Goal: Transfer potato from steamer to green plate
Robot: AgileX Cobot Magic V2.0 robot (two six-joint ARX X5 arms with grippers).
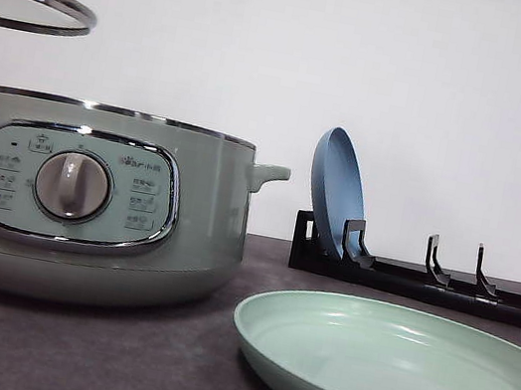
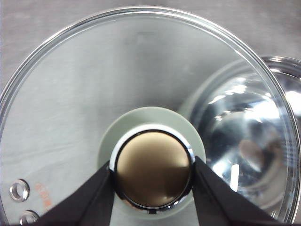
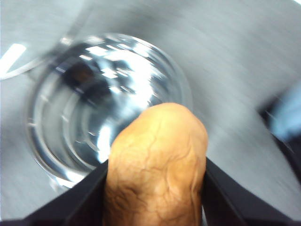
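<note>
We see the potato (image 3: 155,165) high above the steamer (image 1: 87,205), its long axis running out along the right gripper (image 3: 156,188), whose jaws clamp its wrinkled orange-brown sides; the left gripper (image 2: 153,176) pinches the lid (image 2: 94,94) knob.

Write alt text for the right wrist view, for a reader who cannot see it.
An orange-brown potato is clamped between the right gripper's two black fingers, held in the air above the open steamer, whose shiny metal bowl lies below. The picture is motion-blurred, with grey table around the pot.
</note>
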